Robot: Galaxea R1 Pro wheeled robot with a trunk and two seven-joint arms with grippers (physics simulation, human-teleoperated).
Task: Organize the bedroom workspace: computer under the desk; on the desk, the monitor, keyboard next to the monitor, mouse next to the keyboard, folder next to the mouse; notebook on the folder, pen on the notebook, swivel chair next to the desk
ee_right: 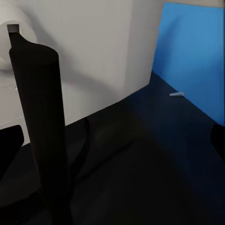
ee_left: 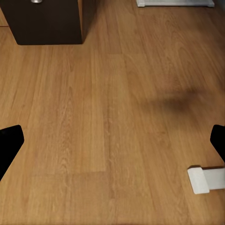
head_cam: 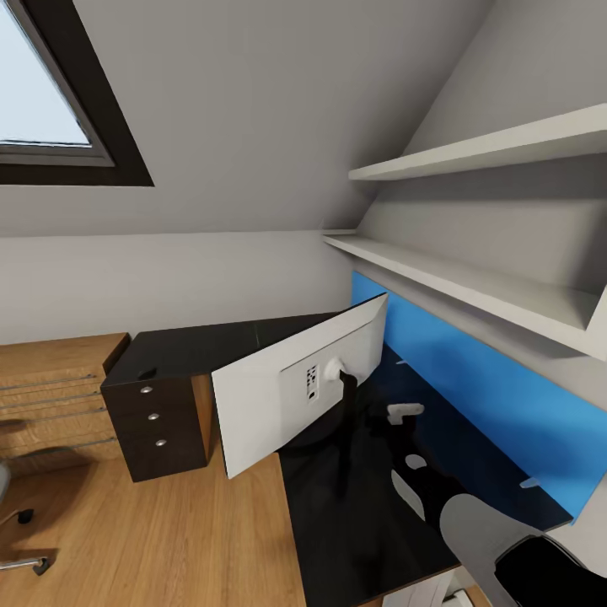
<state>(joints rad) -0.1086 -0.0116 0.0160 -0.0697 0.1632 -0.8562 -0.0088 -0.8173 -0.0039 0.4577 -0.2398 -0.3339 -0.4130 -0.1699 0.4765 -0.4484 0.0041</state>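
The left gripper (ee_left: 112,143) is spread wide, one black fingertip at each side edge of its wrist view. The right gripper (ee_right: 112,140) is equally wide apart, holding nothing.

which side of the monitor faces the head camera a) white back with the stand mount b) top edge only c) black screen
a, the monitor on the desk shows its white back panel, with the black stand attached at its middle.
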